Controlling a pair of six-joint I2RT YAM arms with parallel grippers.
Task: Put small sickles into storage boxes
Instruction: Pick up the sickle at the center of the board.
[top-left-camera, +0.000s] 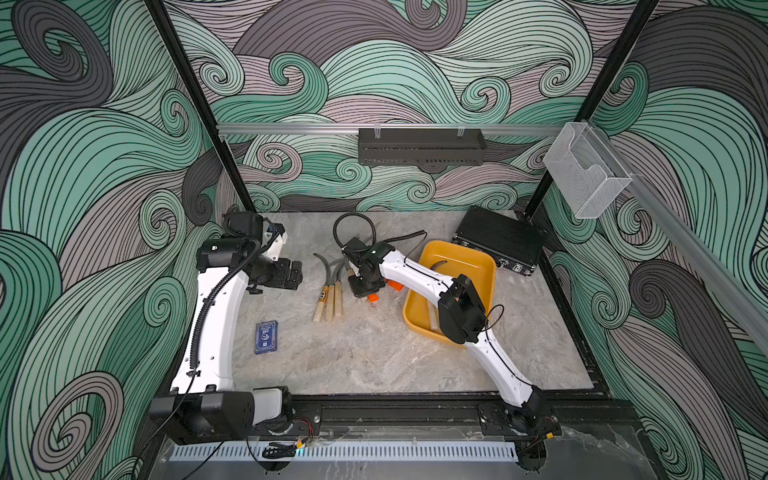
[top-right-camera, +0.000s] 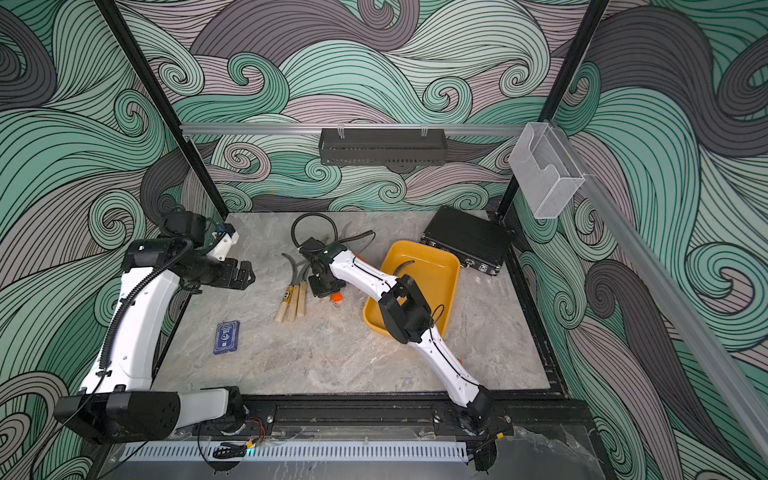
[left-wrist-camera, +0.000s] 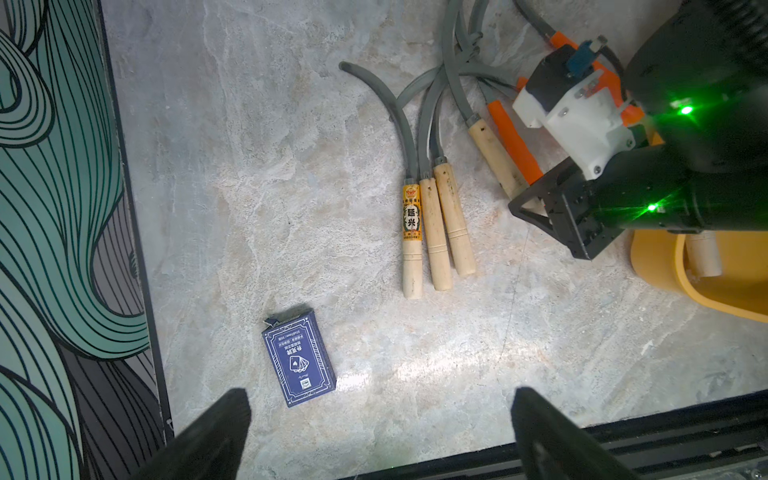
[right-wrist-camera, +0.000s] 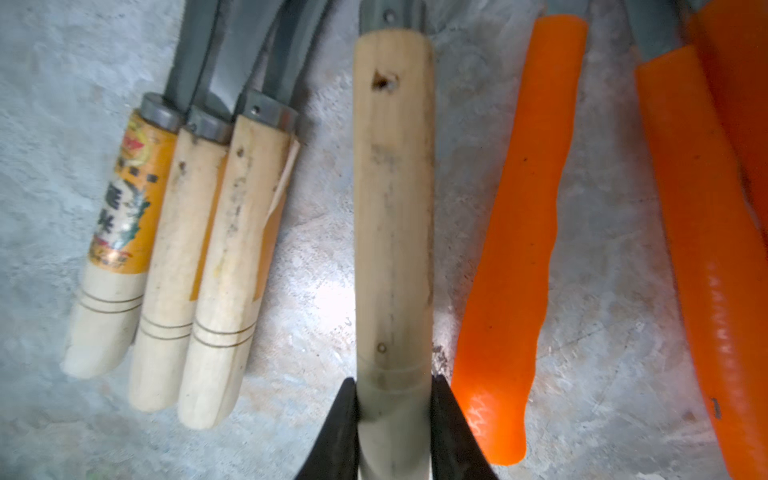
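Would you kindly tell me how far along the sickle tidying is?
Done: at least one sickle lies in the yellow tray. In hand: the right arm's jaws are closed on a wooden-handled sickle. Left: three wooden-handled sickles and several orange-handled ones on the table.

Both top views look steeply down from the front over the whole table (top-left-camera: 353, 365). Both wrist views face down, the right far nearer, sharing three wooden-handled sickles (left-wrist-camera: 436, 232).
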